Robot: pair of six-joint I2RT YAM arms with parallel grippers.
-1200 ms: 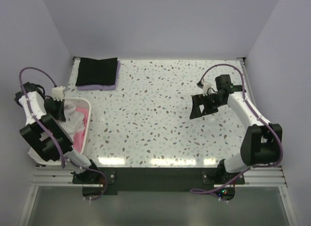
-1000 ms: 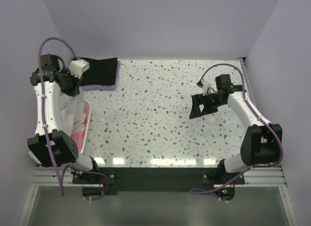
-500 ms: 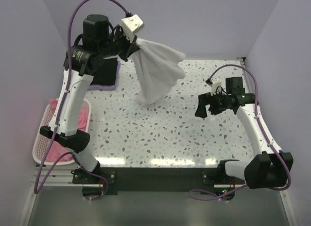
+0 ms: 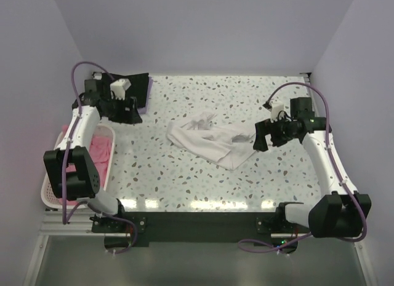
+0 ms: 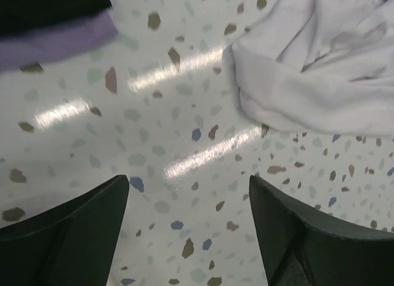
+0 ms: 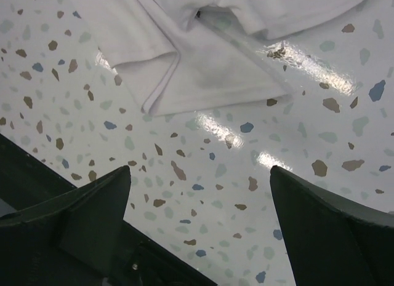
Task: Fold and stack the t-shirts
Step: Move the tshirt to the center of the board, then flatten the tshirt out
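White t-shirt (image 4: 210,140) crumpled, lying loose | black t-shirt (image 5: 49,3) folded atop lavender t-shirt (image 5: 55,43)

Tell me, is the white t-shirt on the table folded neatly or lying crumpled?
Crumpled, not folded. The white t-shirt lies in a loose wrinkled heap on the table, with irregular edges and bunched layers.

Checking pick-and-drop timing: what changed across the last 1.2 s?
The left hand lifted the white t-shirt out of the basket, swung it over the table and let go. The shirt now lies crumpled mid-table, and that hand is open, back by the black-on-lavender stack. The right hand shifted only slightly and is open at the shirt's right edge. Stack, basket and pink shirts stayed put.
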